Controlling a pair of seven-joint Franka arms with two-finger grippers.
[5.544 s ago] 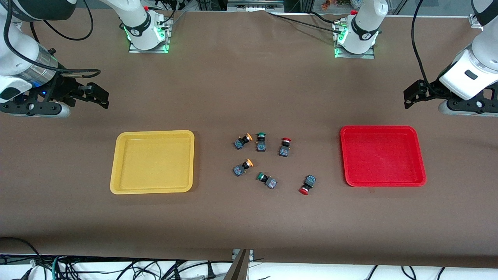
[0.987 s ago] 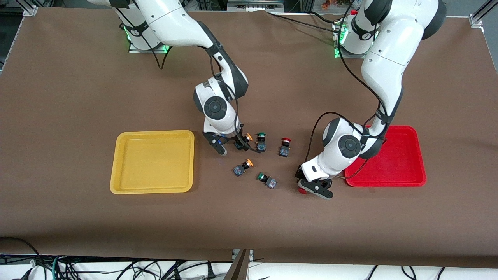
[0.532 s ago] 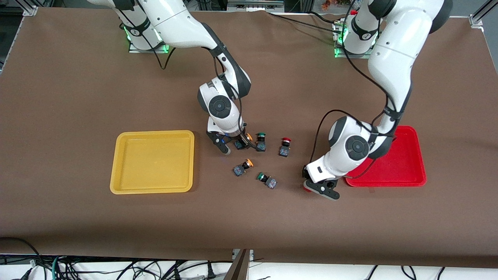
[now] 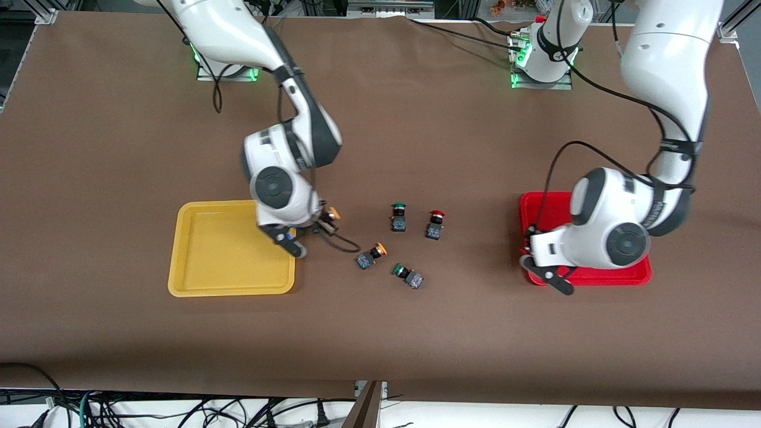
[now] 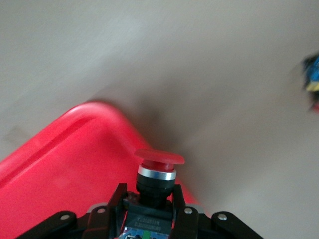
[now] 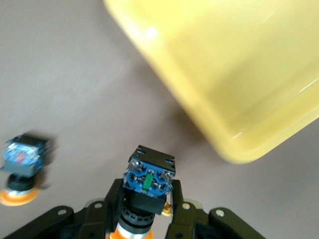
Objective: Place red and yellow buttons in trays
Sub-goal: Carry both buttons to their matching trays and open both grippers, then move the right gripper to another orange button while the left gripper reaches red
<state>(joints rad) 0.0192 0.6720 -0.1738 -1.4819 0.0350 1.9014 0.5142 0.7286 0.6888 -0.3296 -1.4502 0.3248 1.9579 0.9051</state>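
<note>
My right gripper (image 4: 309,230) is shut on a yellow-capped button (image 4: 333,213) and holds it above the table beside the yellow tray (image 4: 196,261), at that tray's edge toward the red tray. The right wrist view shows that button (image 6: 148,180) gripped by its dark body next to the yellow tray's corner (image 6: 239,74). My left gripper (image 4: 544,270) is over the red tray's (image 4: 594,276) corner. The left wrist view shows it shut on a red-capped button (image 5: 157,172) above the red tray's rim (image 5: 99,112). That button is hidden in the front view.
Between the trays lie another yellow button (image 4: 371,255), a red button (image 4: 436,224) and two green-capped ones (image 4: 398,216) (image 4: 408,275). The yellow one also shows in the right wrist view (image 6: 22,162). A cable loops below my right gripper (image 4: 345,242).
My right gripper has lifted a yellow button from the cluster and carried it toward the yellow tray. My left gripper has carried a red button from the table to the red tray's corner.
</note>
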